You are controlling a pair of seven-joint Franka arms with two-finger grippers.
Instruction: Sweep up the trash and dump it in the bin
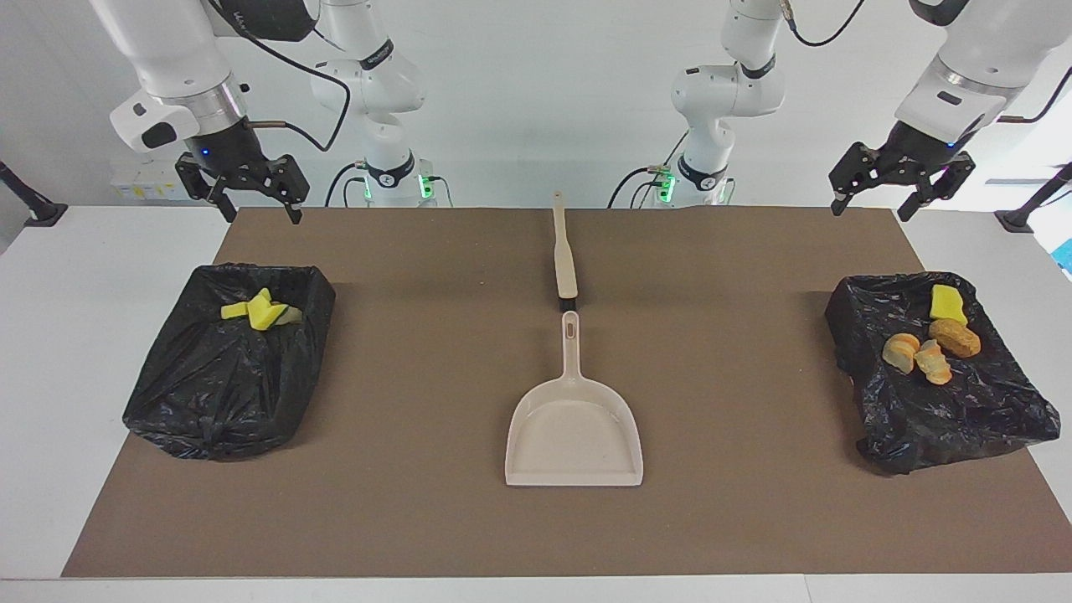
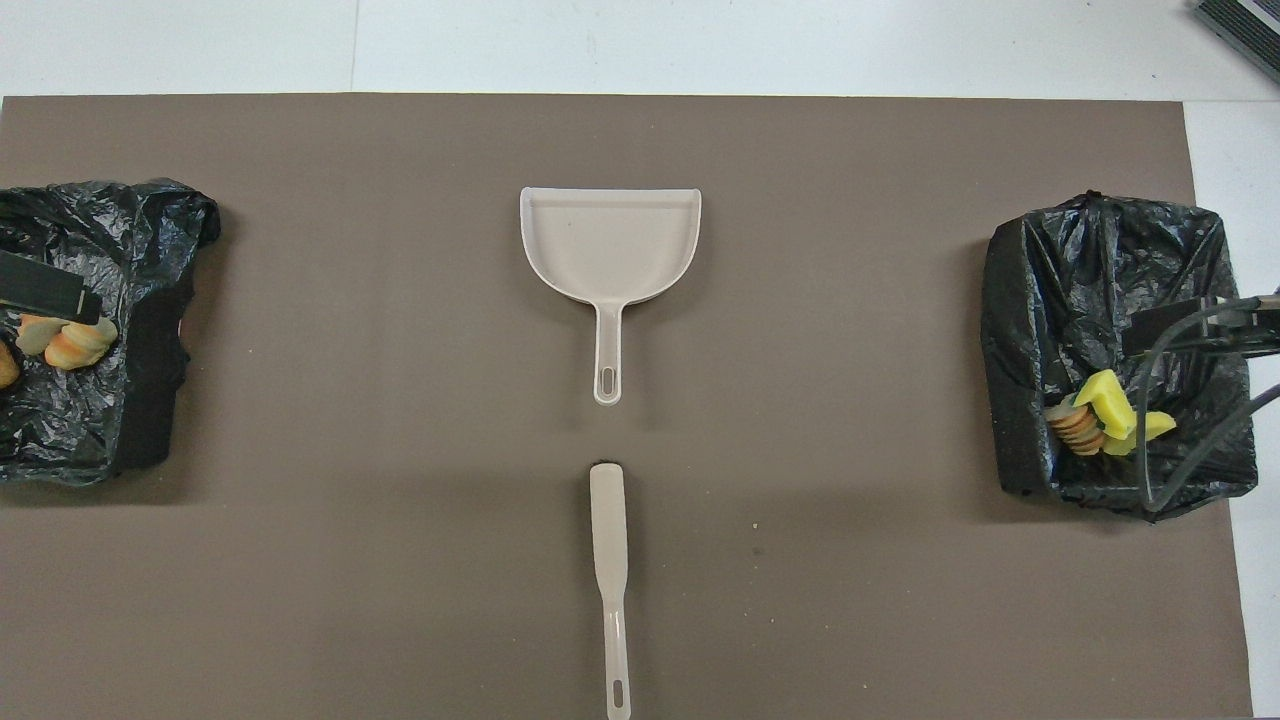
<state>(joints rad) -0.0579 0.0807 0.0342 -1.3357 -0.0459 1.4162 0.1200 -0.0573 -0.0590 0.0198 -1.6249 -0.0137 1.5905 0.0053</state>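
A: At the left arm's end of the table (image 1: 50,352), what's in that black-lined bin (image 1: 988,419)?

B: Four scraps of trash: a yellow sponge chunk (image 1: 947,303), an orange-brown bread-like lump (image 1: 955,337) just beside it, and two pale tan pieces (image 1: 917,356) touching each other. They lie on the crumpled liner, in the part nearer the robots.

A: And the bin at the right arm's end (image 1: 218,394)?

B: Also lined in black plastic. Yellow sponge pieces (image 1: 260,312) sit bunched together in it, and the overhead view shows a brownish ridged piece (image 2: 1078,432) tucked against them.

A: Is any trash loose on the brown mat (image 1: 419,502)?

B: None that I can see. Every scrap lies in one bin or the other.

A: The dustpan (image 1: 574,435)?

B: Flat on the mat midway between the bins, its handle pointing toward the robots. The brush (image 1: 565,260) lies in line with it, nearer the robots, just apart from the handle's tip.

A: The tools?

B: The left tool (image 1: 903,201) hangs over its bin, fingers spread and holding nothing. The right tool (image 1: 255,201) hangs over its own bin, likewise spread and holding nothing.
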